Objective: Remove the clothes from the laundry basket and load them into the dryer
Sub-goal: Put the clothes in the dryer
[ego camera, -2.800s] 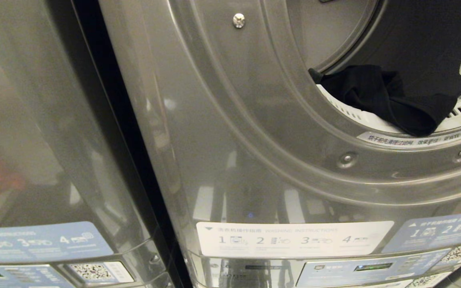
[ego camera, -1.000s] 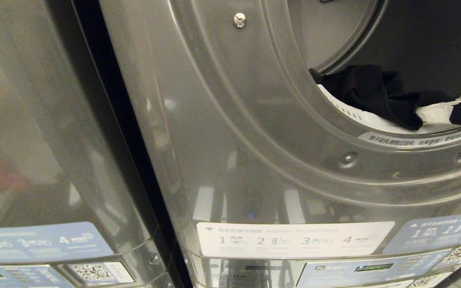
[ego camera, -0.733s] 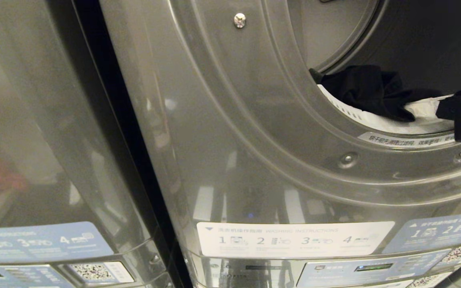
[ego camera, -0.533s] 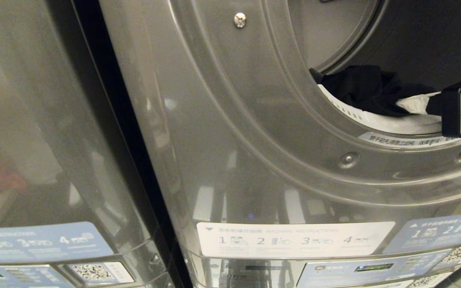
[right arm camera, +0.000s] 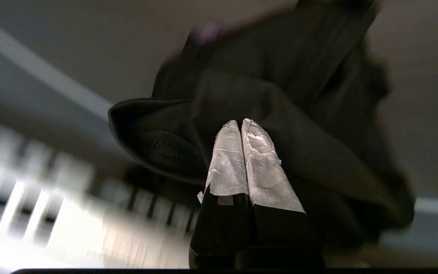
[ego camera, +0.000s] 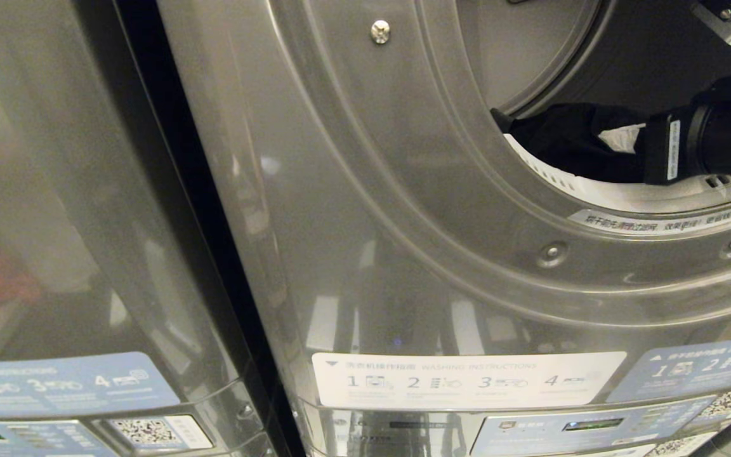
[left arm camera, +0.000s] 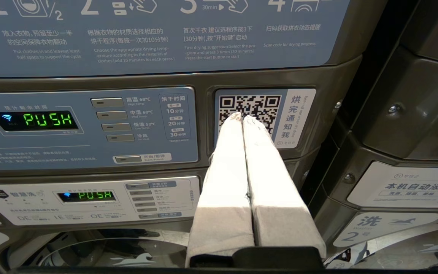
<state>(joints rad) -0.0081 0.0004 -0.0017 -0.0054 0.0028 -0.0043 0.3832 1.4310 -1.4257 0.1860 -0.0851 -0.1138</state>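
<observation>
Head view first: crumpled black cloth garment (ego camera: 568, 143) lies on the white slotted lip inside the grey steel dryer (ego camera: 403, 190) mouth, with the right gripper (ego camera: 622, 138) reaching in from the right, its white-wrapped tips against the cloth's right edge. Left wrist view shows what the head view lacks: the left gripper (left arm camera: 242, 118), fingers pressed together and empty, parked before a control panel's QR label, well away from the drum. Right wrist view shows fingers (right arm camera: 226, 152) closed with nothing between them, the garment bunched straight ahead, so I judge this a push deeper in.
</observation>
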